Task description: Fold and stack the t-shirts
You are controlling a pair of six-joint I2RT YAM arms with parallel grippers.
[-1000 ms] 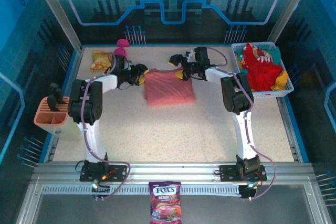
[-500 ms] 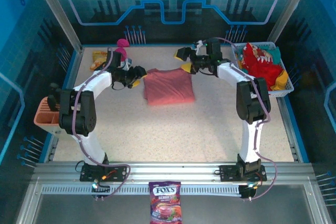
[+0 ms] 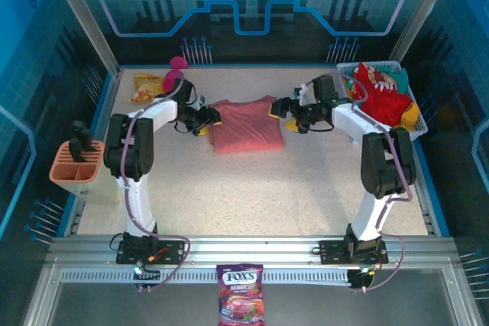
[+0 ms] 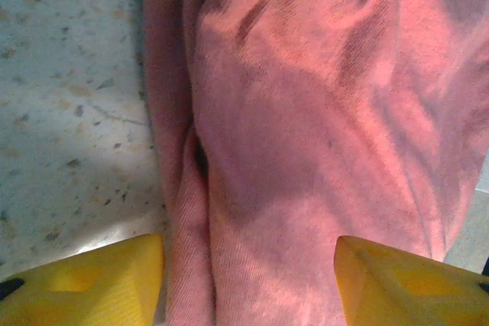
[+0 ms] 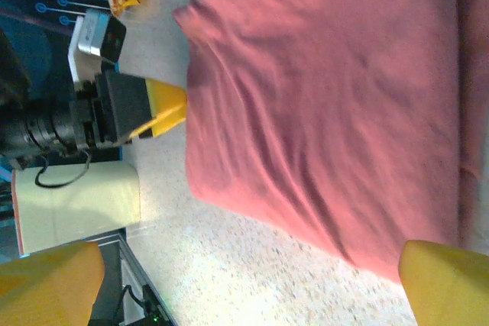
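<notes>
Pink tee [image 3: 246,124] lies mid-table, folded to a rough rectangle, flat but wrinkled. The red tee [image 3: 380,98] is bunched in the basket [image 3: 391,137] at far right, well apart from the pink one.

L gripper [image 3: 206,121] sits at the pink tee's left edge. On the left wrist cam its fingers [image 4: 84,292] stand partway open, one over bare table just beside the hem and the other over the cloth. Nothing is pinched that I can see.

R gripper [image 3: 283,114] is near the tee's right edge, jaws spread wide and empty. Its cam looks across the whole fold, w/ the L gripper's yellow tip on the far side.

Handling, my read: thin, light, floppy cloth w/ no stiffness, so it'll sag and unfold if I lift from one spot. The layers look likely to slide over each other. I'd pinch through the whole stack at the doubled left hem [image 4: 183,211], where the rolled edge gives some bulk, and match it on the right side. Then lift both ends level and keep it low. The risk is catching only the top layer and peeling the fold open.
</notes>
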